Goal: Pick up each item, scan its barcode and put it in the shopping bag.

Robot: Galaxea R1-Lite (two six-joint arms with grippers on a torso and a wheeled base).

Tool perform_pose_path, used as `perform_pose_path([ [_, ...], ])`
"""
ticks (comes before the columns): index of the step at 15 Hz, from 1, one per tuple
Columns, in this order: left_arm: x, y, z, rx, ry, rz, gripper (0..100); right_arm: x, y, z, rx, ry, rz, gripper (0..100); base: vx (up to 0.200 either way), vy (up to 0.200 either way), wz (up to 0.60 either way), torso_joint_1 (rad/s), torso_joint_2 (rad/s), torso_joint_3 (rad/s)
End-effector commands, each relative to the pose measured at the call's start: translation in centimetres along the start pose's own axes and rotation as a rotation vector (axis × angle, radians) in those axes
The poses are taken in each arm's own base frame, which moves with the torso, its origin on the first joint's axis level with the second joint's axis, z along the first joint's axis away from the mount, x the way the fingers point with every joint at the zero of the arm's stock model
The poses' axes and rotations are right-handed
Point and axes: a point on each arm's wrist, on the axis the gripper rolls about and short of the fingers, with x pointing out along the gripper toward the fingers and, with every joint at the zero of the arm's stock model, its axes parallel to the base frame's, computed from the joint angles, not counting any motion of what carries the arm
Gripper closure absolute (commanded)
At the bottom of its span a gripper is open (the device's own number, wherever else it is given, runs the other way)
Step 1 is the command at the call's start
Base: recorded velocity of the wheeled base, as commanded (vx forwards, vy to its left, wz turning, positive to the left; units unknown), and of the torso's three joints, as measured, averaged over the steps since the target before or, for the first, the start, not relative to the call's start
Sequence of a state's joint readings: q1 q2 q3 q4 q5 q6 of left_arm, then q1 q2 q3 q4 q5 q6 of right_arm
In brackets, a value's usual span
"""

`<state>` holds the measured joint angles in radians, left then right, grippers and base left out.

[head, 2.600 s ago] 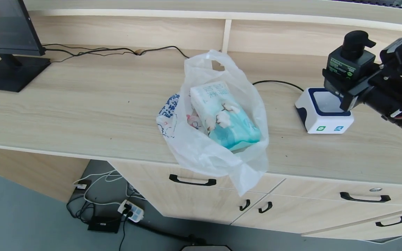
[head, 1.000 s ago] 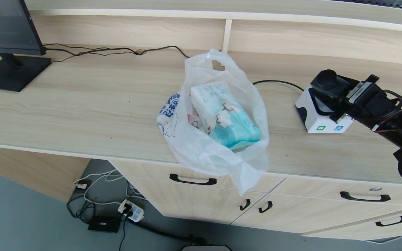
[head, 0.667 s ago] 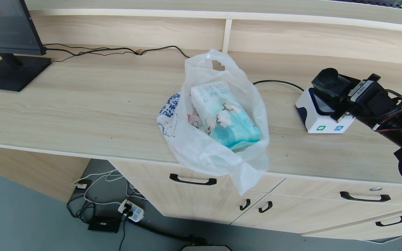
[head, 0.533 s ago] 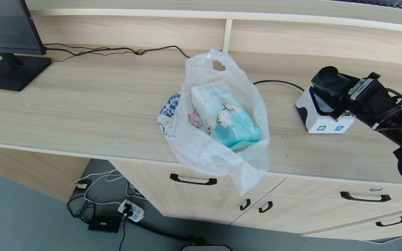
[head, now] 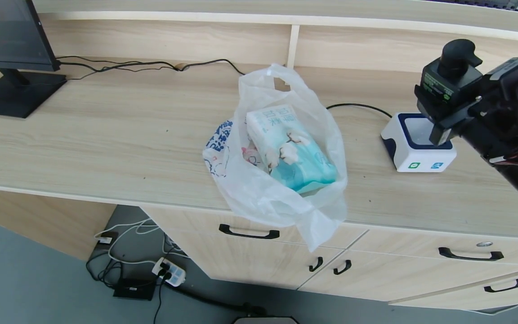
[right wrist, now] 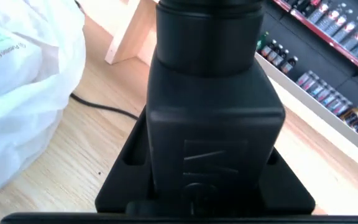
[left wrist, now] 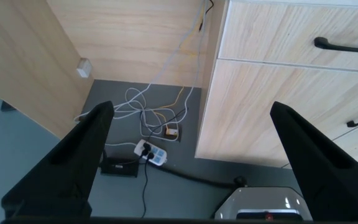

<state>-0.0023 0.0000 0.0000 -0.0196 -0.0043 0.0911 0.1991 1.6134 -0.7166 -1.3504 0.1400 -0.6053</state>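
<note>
— Fingers (head: 439, 128) of the right gripper (head: 443, 112) are clamped low on the black pump bottle (head: 448, 81), and it hangs upright directly above the scanner (head: 414, 155).

— Moving up and away from the glass, I'd judge. And the other arm?

— The left gripper (left wrist: 191, 109) has its fingers (left wrist: 73, 168) spread wide with nothing between them, out in front of the counter. Tucked out of the way, by the look of it.

— Take me through the layout, big to small.

— The counter (head: 106, 135) comes first, a long bare run of wood with a monitor (head: 2, 33) at its far left. The shopping bag (head: 259, 193) slumps mid-counter, mouth gaping, and its lower end droops over the front edge. Inside it the tissue pack (head: 292, 150) lies on a slant and fills most of the middle. The scanner stands well to the bag's right with open wood between them, and its cable (head: 358, 106) arcs off behind the bag.

— Is the barcode facing the window (head: 421, 128)?

— I can't tell. A label (head: 439, 87) shows on the side toward the head camera, but the bottle's underside is hidden.

— Is there room in the bag?

— A little, beside the pack on its left, otherwise on top of it. The path across looks free. The overhang is the worry, since weight landing near the front edge could drag the bag off.
</note>
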Motion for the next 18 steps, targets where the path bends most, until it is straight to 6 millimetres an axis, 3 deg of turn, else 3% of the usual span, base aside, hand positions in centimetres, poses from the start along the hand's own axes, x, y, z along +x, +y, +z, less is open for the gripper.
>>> perform_pose_path([
  [1,0.0,0.0,0.0,-0.001,0.000,-0.001,0,-2.7,1.5,3.5,0.126,-0.011,-0.022,100,0.000,0.000,0.60,0.007,0.01,0.002],
  [2,0.0,0.0,0.0,-0.001,0.003,-0.001,0,-3.3,2.3,3.8,0.200,0.023,-0.048,100,0.000,0.000,0.60,-0.002,0.00,0.007],
  [5,0.0,0.0,0.0,-0.002,0.001,-0.001,0,-3.1,2.0,4.3,0.227,0.004,-0.055,100,0.000,0.000,0.60,-0.001,0.00,0.001],
  [9,0.0,0.0,0.0,-0.001,0.003,-0.001,0,-2.8,2.7,3.4,0.289,0.037,-0.043,100,0.000,0.000,0.60,-0.001,0.00,0.004],
  [11,0.0,0.0,0.0,-0.001,0.001,-0.001,0,-1.7,3.4,2.8,0.308,0.045,-0.023,100,0.000,0.000,0.00,0.000,0.00,0.000],
  [14,0.0,0.0,0.0,-0.001,0.001,-0.001,0,-0.4,6.9,1.8,0.508,0.083,0.059,100,0.000,0.000,0.00,0.000,0.00,0.000],
  [18,0.0,0.0,0.0,-0.001,0.001,-0.001,0,-0.4,7.6,0.3,0.589,0.141,0.031,100,0.000,0.000,0.00,0.000,0.00,0.000],
])
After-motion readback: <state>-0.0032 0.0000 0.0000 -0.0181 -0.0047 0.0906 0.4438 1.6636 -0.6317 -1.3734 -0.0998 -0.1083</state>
